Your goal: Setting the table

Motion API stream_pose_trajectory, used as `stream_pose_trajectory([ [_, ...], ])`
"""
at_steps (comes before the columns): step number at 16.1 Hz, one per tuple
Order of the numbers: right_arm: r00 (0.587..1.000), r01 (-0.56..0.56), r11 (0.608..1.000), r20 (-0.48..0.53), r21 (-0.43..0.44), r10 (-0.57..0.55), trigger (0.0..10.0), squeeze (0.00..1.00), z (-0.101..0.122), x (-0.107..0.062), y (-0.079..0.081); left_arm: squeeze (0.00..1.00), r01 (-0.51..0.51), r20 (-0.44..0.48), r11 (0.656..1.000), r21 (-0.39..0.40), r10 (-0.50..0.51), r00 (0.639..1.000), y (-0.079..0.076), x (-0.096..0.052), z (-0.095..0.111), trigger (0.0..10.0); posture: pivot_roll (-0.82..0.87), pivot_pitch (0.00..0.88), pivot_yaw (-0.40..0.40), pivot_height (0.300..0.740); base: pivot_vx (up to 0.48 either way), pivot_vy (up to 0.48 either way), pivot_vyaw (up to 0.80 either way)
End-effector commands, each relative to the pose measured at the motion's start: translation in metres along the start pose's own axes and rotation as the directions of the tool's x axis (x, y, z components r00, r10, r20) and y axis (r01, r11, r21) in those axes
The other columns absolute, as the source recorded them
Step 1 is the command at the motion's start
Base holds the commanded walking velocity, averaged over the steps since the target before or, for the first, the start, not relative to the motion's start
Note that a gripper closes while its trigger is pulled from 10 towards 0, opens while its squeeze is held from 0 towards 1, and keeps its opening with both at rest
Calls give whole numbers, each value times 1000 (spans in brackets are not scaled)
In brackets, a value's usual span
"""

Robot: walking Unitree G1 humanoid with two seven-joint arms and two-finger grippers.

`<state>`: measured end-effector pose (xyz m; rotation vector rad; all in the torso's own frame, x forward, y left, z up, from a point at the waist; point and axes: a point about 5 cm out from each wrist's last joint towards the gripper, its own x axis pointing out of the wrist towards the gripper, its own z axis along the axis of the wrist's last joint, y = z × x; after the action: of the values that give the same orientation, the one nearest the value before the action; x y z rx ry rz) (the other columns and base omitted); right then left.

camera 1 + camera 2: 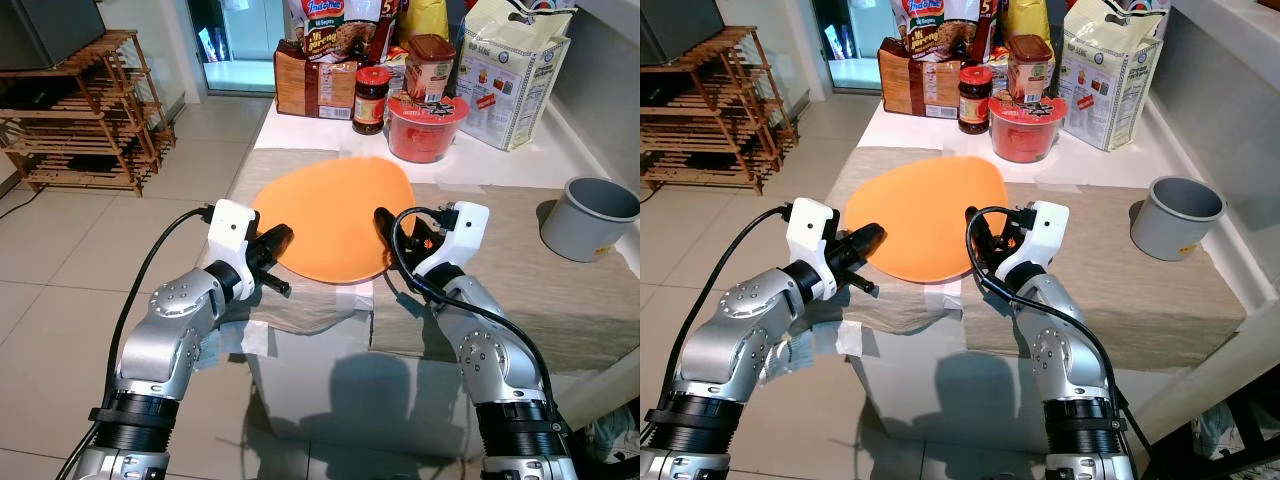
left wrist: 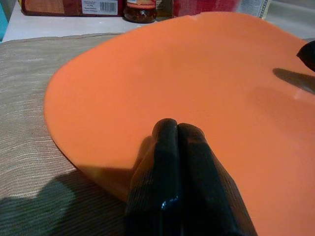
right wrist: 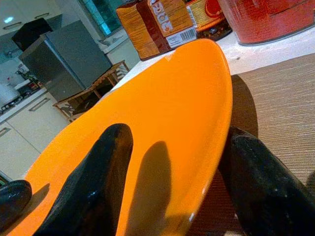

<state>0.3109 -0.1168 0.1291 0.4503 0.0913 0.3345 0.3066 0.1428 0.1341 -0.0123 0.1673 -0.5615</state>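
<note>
The table (image 1: 300, 130) runs away from the robot toward 12 o'clock, white at the far end and covered nearer by beige cloth mats (image 1: 520, 290). On those mats, dead centre in the head views, lies the orange plate (image 1: 335, 215), flat or nearly so, with its near rim close to the table's front edge. The left gripper (image 2: 178, 135) sits at the plate's 8 o'clock rim, its two black fingers pressed together with nothing between them, the tips resting at or just over the plate's edge. The right gripper (image 3: 172, 182) is at the plate's 4 o'clock rim with its fingers spread wide, one above the orange surface and one outside the rim, straddling the edge without pinching it. At 12 to 1 o'clock beyond the plate stand groceries: a white bag (image 1: 515, 70), a brown box (image 1: 315, 85), a red tub (image 1: 427, 125) and a dark jar (image 1: 371, 100). A grey cup (image 1: 590, 215) stands well apart at 3 o'clock. By my reading, the plate is about placed and the setting has barely begun: no cutlery or glass accompanies it, and the cup is not yet beside it.
</note>
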Motion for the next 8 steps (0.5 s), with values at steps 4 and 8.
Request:
stream_pose_trajectory([
  [4, 999, 18, 998, -29, -60, -20, 0, 0, -9, -7, -5, 0, -8, -66, 1000, -18, 7, 998, 0, -1, -13, 10000, -53, 0, 18, 736, 0, 0, 0],
  [8, 999, 23, 995, -41, -98, -28, 0, 0, -15, -8, -8, 0, -27, -39, 1000, -14, 27, 999, 0, 1, -8, 10000, -54, 0, 21, 736, 0, 0, 0],
])
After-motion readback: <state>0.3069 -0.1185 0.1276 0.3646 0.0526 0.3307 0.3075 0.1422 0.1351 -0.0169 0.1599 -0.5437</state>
